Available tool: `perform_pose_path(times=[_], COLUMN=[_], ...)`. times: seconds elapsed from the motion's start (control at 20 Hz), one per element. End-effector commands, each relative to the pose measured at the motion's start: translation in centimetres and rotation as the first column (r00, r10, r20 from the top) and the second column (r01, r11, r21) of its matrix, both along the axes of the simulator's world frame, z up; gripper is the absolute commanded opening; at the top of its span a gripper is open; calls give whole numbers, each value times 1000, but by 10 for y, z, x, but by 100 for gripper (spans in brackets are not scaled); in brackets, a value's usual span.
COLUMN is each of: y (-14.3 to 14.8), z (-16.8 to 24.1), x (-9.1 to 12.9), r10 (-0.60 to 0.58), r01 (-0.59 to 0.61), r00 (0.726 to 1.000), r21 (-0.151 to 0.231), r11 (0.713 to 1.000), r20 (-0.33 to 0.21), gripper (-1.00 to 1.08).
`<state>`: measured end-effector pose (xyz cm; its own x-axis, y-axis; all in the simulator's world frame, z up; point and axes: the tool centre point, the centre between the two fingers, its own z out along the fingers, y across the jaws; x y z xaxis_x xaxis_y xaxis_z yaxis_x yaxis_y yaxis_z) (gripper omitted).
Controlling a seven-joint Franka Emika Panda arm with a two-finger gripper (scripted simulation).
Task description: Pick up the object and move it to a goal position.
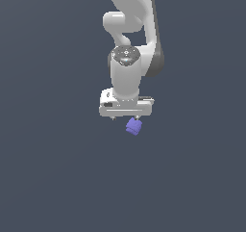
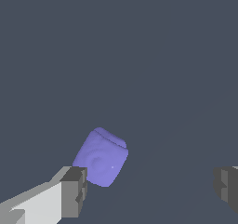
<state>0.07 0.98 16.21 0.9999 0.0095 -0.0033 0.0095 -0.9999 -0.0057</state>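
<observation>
My jaws spread wide over the purple object, nothing held

In the wrist view my two grey fingertips (image 2: 74,190) sit closest to the lens, far apart from one another, one at each side of the picture, and the purple object shows in the gap between them; my gripper (image 2: 151,188) grips nothing. The object (image 2: 101,157), a small periwinkle-purple lumpy block with rounded corners, lies tilted on the plain dark grey desk (image 2: 139,56), just beside one of my fingertips and off the middle of the gap. From the exterior view my white arm (image 1: 127,43) hangs straight down, the gripper (image 1: 126,116) points at the desk (image 1: 48,168), and the object (image 1: 134,126) shows just under the hand, toward the exterior view's right
</observation>
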Motion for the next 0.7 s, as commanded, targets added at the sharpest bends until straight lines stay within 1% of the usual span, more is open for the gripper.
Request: perform_pose_path(times=[0.0, 0.45, 0.65], y=[0, -13, -14], z=[0, -3, -2], x=[0, 6, 6], r10=[0, 21, 26], r01=[0, -21, -26], r00=[1000, 1000, 1000], r21=[0, -5, -5], r11=[1000, 1000, 1000], r20=[0, 15, 16], gripper=[100, 100, 100])
